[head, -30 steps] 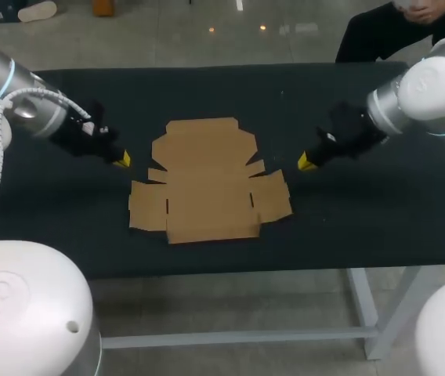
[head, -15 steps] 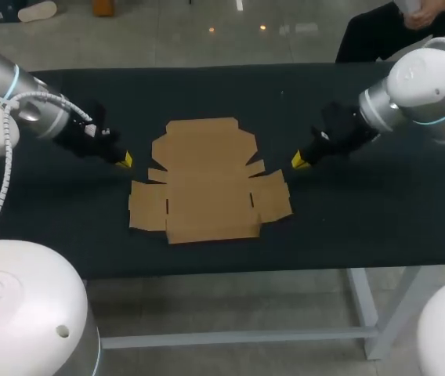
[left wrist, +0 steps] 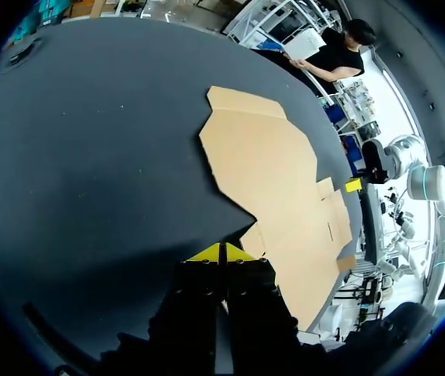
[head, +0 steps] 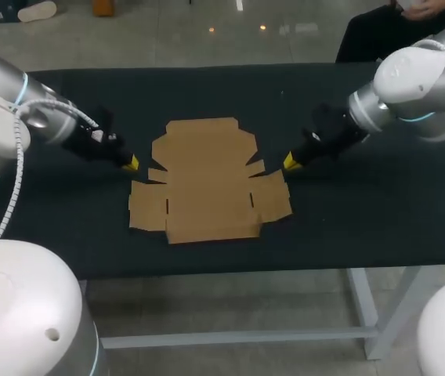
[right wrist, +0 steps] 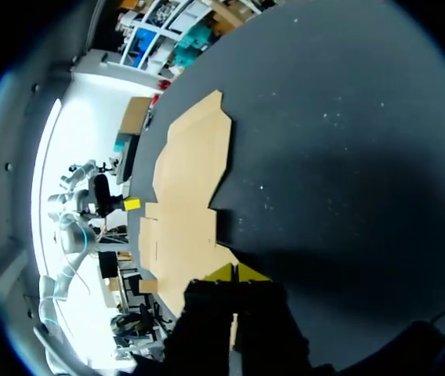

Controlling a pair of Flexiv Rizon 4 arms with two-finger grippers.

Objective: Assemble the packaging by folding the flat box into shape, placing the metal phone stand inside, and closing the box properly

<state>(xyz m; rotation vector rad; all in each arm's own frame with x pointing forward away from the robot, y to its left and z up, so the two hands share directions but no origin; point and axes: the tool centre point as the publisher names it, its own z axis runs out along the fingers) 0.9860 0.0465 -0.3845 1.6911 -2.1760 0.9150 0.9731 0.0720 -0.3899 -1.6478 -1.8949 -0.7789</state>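
While the flat cardboard box lies unfolded on the dark counter, lower centre of the head frame, its flaps are all spread flat. Just past its near panels, the left hand sits centre-left with yellow tips pressed together, just beside the box's left edge; contact can't be told. Centre-right, the right hand also has its tips together, just beside the right flap. In the left wrist view the closed left hand has the box just ahead, slightly to one side. The right wrist view is alike: closed right hand, box just ahead. Farther back, the left arm enters from the upper left and the right arm from the upper right.
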